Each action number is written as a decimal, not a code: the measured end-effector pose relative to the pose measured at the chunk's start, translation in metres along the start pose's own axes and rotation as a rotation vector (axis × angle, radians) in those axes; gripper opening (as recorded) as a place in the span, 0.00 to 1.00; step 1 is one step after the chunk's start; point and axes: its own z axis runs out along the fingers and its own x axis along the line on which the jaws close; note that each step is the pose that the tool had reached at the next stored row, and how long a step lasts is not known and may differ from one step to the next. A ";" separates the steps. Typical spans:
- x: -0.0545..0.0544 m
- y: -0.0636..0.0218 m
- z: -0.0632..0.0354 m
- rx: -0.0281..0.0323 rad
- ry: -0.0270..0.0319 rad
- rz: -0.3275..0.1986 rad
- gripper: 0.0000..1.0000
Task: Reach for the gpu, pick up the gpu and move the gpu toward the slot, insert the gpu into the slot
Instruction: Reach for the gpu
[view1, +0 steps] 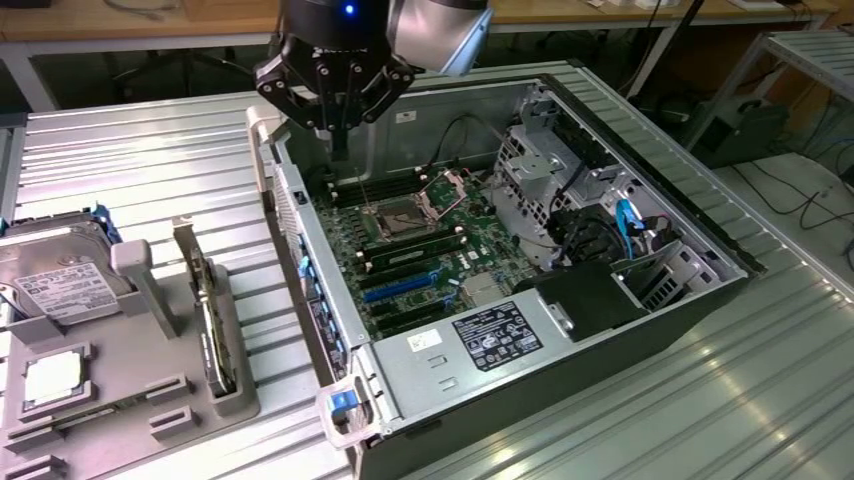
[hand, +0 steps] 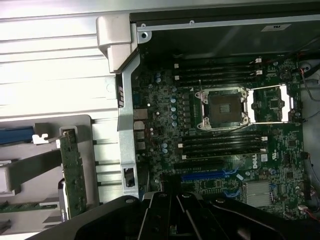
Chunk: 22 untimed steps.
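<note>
Gripper (view1: 340, 150) hangs empty, fingers pinched together, above the far end of the open computer case (view1: 641, 140), over the motherboard near the processor socket (view1: 400, 218). The gpu (view1: 207, 310) stands on edge in the grey holder (view1: 147, 400) out on the counter (view1: 160, 150), hard drive (view1: 54, 280) beside it. The case's side wall sits between gpu and blue slot (view1: 400, 288), which lies bare inside.

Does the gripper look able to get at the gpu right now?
Likely yes: the gpu stands on edge in its grey holder beside the case, top uncovered; the gripper hangs above the case.
</note>
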 end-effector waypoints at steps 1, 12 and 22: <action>0.001 -0.0002 0.0000 0.0000 0.0003 0.000 0.11; 0.007 -0.0030 0.0000 0.0001 0.0012 0.000 0.11; 0.014 -0.0056 0.0000 0.0001 0.0013 0.000 0.11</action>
